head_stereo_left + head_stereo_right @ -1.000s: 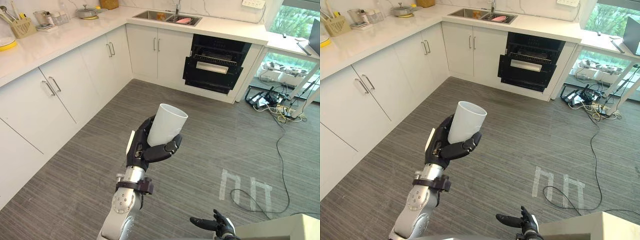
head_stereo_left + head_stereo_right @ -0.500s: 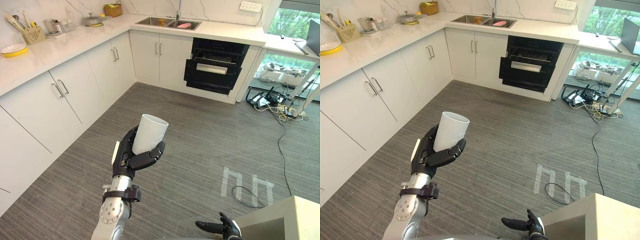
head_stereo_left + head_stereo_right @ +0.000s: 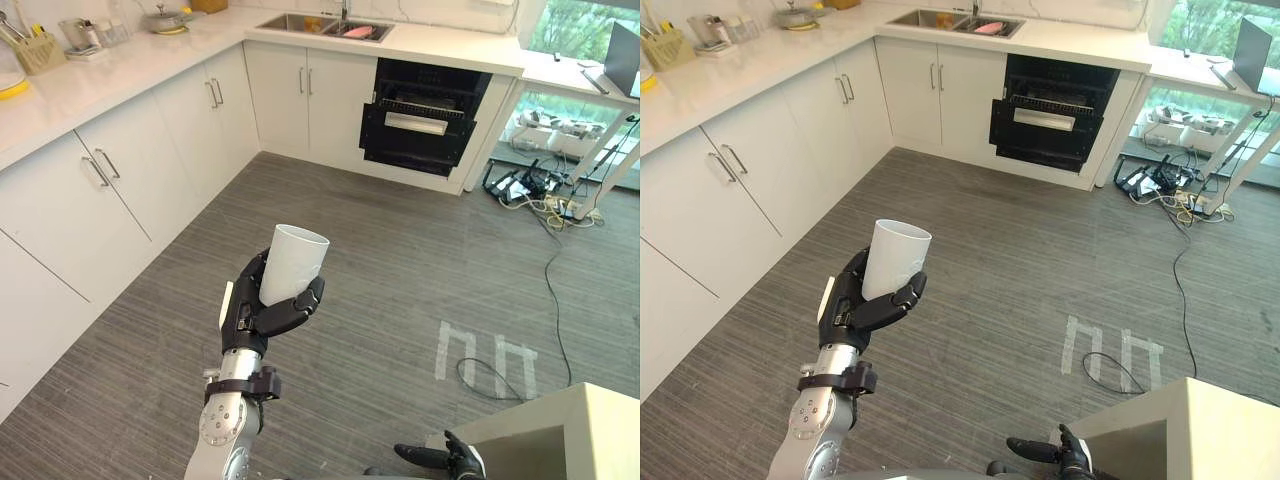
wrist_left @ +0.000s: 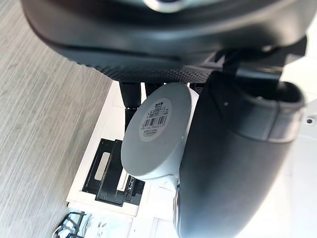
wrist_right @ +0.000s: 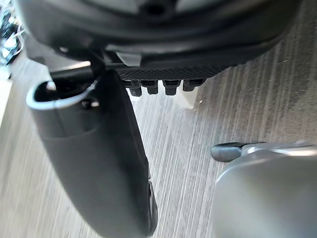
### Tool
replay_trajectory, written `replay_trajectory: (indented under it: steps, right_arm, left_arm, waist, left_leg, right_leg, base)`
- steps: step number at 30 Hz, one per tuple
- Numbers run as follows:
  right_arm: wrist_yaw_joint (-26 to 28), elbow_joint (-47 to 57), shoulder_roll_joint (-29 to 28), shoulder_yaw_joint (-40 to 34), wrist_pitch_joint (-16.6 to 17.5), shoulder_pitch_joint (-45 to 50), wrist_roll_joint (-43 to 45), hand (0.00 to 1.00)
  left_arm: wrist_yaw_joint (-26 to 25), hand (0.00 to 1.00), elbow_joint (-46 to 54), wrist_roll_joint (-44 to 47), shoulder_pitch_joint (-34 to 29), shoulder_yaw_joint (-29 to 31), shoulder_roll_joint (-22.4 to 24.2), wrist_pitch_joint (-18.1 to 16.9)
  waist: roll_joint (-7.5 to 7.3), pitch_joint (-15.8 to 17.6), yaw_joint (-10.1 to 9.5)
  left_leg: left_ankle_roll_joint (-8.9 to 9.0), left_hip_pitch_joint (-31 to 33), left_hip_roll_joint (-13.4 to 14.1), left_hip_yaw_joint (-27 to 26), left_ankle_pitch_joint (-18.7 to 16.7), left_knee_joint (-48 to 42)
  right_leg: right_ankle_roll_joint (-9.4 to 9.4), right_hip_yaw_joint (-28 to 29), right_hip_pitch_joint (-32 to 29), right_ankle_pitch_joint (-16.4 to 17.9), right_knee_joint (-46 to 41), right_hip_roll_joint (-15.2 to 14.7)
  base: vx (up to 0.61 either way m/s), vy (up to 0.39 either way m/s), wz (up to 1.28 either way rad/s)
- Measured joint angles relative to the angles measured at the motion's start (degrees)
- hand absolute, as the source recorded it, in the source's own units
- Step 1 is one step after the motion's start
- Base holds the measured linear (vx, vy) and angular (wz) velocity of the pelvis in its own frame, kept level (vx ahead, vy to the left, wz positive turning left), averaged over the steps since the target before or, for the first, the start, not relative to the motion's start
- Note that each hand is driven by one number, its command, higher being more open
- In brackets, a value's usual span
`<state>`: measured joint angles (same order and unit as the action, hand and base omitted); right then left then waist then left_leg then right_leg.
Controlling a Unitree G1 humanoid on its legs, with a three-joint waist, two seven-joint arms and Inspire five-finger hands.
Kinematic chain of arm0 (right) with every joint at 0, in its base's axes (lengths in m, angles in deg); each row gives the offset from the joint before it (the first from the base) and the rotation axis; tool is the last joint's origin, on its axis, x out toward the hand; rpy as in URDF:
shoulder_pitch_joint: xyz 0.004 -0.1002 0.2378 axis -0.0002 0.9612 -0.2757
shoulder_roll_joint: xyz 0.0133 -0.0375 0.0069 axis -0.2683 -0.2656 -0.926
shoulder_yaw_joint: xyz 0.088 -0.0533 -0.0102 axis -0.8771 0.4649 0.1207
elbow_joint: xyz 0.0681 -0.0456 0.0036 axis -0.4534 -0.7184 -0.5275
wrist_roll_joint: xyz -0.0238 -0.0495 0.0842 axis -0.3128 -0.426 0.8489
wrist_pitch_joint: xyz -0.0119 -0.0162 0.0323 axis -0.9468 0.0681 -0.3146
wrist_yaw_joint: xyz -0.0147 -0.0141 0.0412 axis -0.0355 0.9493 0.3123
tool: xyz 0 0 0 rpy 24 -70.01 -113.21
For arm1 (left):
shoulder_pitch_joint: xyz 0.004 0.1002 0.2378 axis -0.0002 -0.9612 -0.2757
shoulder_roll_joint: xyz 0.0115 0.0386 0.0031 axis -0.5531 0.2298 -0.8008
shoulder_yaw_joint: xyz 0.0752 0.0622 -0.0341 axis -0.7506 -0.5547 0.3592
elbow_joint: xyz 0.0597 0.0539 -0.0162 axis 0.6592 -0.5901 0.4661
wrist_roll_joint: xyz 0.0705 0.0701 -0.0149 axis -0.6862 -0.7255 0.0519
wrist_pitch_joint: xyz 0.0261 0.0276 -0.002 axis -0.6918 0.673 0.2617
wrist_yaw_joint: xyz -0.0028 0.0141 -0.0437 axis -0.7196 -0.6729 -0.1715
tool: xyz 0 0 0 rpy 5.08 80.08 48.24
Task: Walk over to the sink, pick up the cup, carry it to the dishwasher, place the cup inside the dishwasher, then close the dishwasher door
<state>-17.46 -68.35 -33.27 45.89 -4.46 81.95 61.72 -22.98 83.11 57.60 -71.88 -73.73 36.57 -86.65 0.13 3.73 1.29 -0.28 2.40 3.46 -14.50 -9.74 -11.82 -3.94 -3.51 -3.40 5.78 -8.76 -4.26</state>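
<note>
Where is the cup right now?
Left eye view: the white cup is held mouth-up in the left hand, left of centre above the grey floor, well short of the black dishwasher.

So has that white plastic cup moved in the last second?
Cannot tell: the whole view shifted against the black dishwasher, so the camera moved. The white cup stays mouth-up, gripped by the dark left hand.

Kitchen, white cabinets, sink, dishwasher
</note>
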Motion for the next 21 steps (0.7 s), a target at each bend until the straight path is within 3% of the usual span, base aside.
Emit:
replay_trajectory:
  steps: [1,2,3,5,7,11,12,13,14,15,17,18,20,21]
  right_arm:
    - [-0.14,0.02,-0.04,-0.34,-0.12,0.03,-0.03,1.0]
    - [-0.29,0.21,0.02,-1.11,-0.35,-0.04,-0.28,1.0]
    - [-0.34,0.49,0.07,-1.22,-0.35,-0.1,-0.59,1.0]
    - [-0.49,1.54,-0.83,-1.42,-0.31,0.11,-0.45,1.0]
    - [-0.54,4.2,-1.18,-1.15,-0.11,0.7,-0.58,1.0]
    - [-0.29,5.87,-1.61,-1.19,0.23,0.78,-1.03,1.0]
    - [-0.29,6.0,-1.67,-1.11,0.27,0.71,-1.04,1.0]
    - [-0.34,6.28,-1.8,-0.73,0.32,1.0,-1.06,1.0]
    - [-0.25,6.31,-1.61,-0.65,0.3,1.22,-1.06,1.0]
    - [-0.26,6.26,-0.06,-0.58,0.17,0.57,-1.22,1.0]
    - [-0.45,6.52,0.26,0.52,0.04,-0.03,-2.01,1.0]
    - [-0.45,7.33,0.12,1.15,0.05,0.63,-2.01,1.0]
    - [-0.74,9.81,-0.57,2.44,0.22,2.19,-1.99,1.0]
    - [-0.92,11.53,-0.56,3.15,0.39,2.61,-1.97,1.0]
  left_arm:
    - [0.04,0.0,0.05,-0.04,0.29,-0.35,-0.06,0.0]
    - [-0.07,0.0,0.09,-0.03,0.94,-1.16,0.16,-0.01]
    - [-0.09,0.0,0.09,-0.06,1.13,-1.47,0.21,0.03]
    - [-0.19,0.0,0.89,-0.15,1.36,-3.07,-0.45,0.12]
    - [-0.37,0.0,1.93,-0.38,1.41,-3.79,-0.56,0.17]
    - [-0.54,0.0,3.67,-0.73,3.22,-4.77,-0.48,-0.21]
    - [-0.86,0.0,4.03,-0.73,3.56,-4.8,-0.36,-0.4]
    - [-1.27,0.0,4.03,-0.6,3.76,-4.76,-0.26,-0.52]
    - [-1.33,0.0,3.5,-0.59,3.76,-4.84,0.28,-0.52]
    - [-1.69,0.0,2.89,-0.57,3.05,-4.81,1.62,-0.21]
    - [-1.58,0.0,2.06,-0.53,3.34,-4.7,2.61,0.39]
    - [-1.49,0.0,2.1,-0.24,3.02,-4.46,3.31,0.59]
    - [-1.02,0.0,2.66,0.07,2.62,-4.46,3.99,0.43]
    - [-0.91,0.0,4.2,0.16,2.25,-4.19,4.52,0.3]
  waist:
    - [-0.17,0.34,0.1]
    - [-0.91,1.39,0.14]
    - [-0.76,1.9,0.18]
    - [-1.35,3.41,0.71]
    - [-0.98,3.58,1.08]
    - [-0.95,3.58,1.34]
    - [-1.19,3.32,1.67]
    - [-2.02,2.8,1.82]
    - [-1.32,2.71,2.04]
    - [1.56,2.13,1.62]
    - [2.13,2.35,1.7]
    - [2.03,2.53,1.55]
    - [1.51,2.87,0.19]
    - [1.55,2.85,-0.68]
  left_leg:
    - [-0.28,-0.2,-0.51,0.06,-0.71,-0.68]
    - [-1.05,-1.24,-1.83,0.13,-2.14,-1.42]
    - [-1.34,-1.79,-2.1,0.22,-2.63,-1.8]
    - [-2.39,-5.32,-3.3,1.61,-4.33,-2.61]
    - [-2.65,-7.14,-3.12,3.17,-6.15,-2.7]
    - [-1.77,-9.96,-3.14,7.62,-6.97,0.34]
    - [-0.88,-10.93,-3.4,9.29,-7.21,1.9]
    - [0.48,-12.28,-3.96,10.72,-8.01,2.58]
    - [0.93,-13.21,-3.67,11.24,-8.3,2.73]
    - [2.12,-13.52,-1.77,10.86,-8.32,1.94]
    - [6.67,-10.83,-0.58,8.86,-4.68,-9.3]
    - [7.31,-7.77,0.81,8.42,-1.3,-20.01]
    - [6.81,-2.39,5.11,5.33,-0.87,-36.85]
    - [4.82,2.79,8.93,1.86,-2.42,-46.75]
  right_leg:
    - [-0.3,-0.16,-0.95,1.64,-3.7,-0.82]
    - [-0.79,-0.94,-4.17,4.6,-13.54,-2.98]
    - [-0.87,-1.68,-5.69,4.86,-18.19,-3.73]
    - [-0.74,-1.52,-11.61,3.82,-35.32,-5.73]
    - [0.04,-1.54,-14.09,7.47,-38.88,-4.66]
    - [0.74,-4.22,-19.05,9.02,-30.17,-1.69]
    - [1.28,-4.68,-20.33,8.1,-25.69,-0.59]
    - [3.92,-4.35,-20.82,3.39,-22.23,0.04]
    - [5.14,-4.44,-20.35,2.9,-23.33,-0.23]
    - [6.03,-6.89,-19.32,3.89,-23.74,0.44]
    - [6.93,-9.0,-12.97,5.41,-19.83,0.6]
    - [6.93,-9.27,-7.83,5.42,-15.94,1.31]
    - [6.93,-9.17,0.17,5.41,-9.79,2.72]
    - [6.93,-8.68,6.08,5.42,-5.13,3.77]
  base:
    - [0.1,0.119,0.07]
    - [0.11,0.11,0.08]
    - [0.16,0.148,0.11]
    - [0.19,0.122,0.31]
    - [0.26,0.071,0.4]
    - [0.34,-0.006,0.62]
    - [0.6,-0.124,0.86]
    - [0.63,-0.139,0.87]
    - [0.66,-0.148,0.57]
    - [0.57,-0.125,0.4]
    - [0.56,-0.131,0.43]
    - [0.44,-0.118,0.34]
    - [0.5,-0.129,0.05]
    - [0.5,-0.113,-0.17]
